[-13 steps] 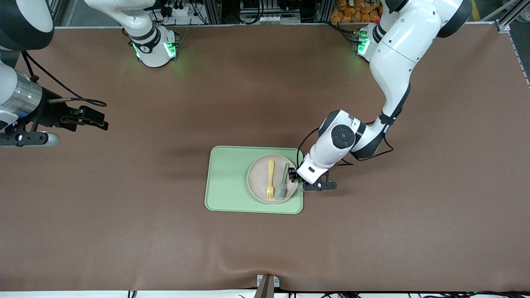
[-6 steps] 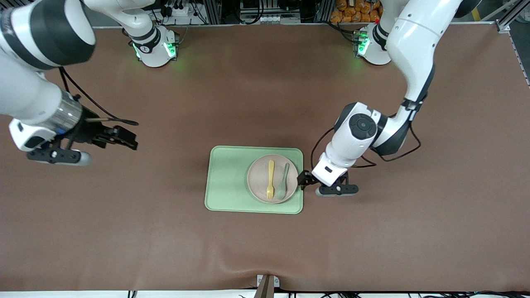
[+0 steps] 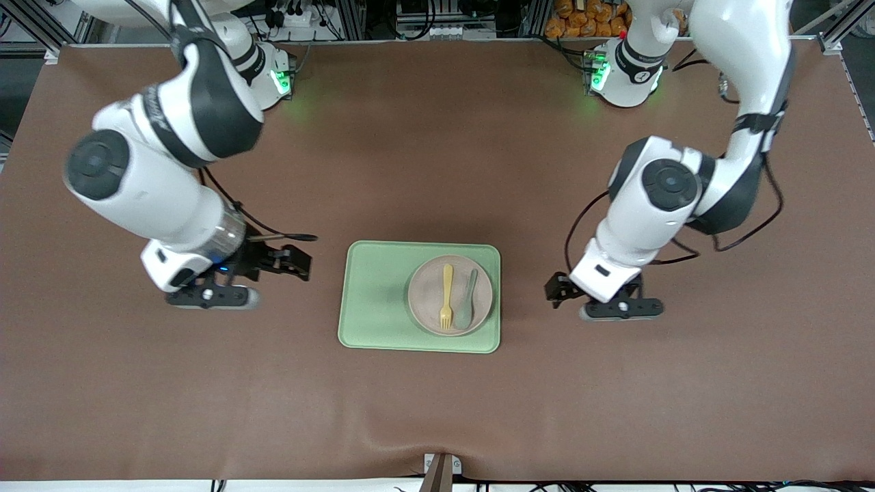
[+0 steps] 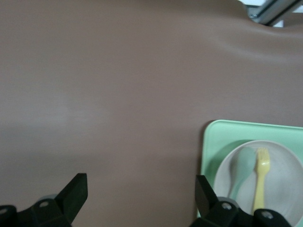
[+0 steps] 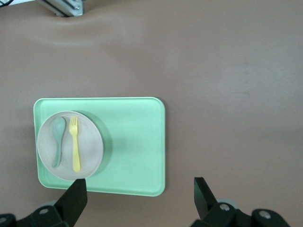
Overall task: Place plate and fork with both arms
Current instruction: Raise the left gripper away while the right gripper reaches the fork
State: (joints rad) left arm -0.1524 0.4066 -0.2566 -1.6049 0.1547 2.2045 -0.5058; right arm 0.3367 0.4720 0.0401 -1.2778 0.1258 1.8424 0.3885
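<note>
The off-white plate lies on the light-green tray, at the tray's end toward the left arm. The pale-yellow fork lies on the plate, tines toward the front camera. My left gripper is open and empty over bare table beside the tray, toward the left arm's end. Its wrist view shows the plate and fork. My right gripper is open and empty over bare table beside the tray's other end. Its wrist view shows the plate, fork and tray.
A pale grey-green spoon lies on the plate beside the fork. Brown table cloth surrounds the tray. A small metal bracket sits at the table edge nearest the front camera.
My left gripper has drawn back from the plate's rim toward the left arm's end of the table. My right arm has swung in from the table's end to just beside the tray.
</note>
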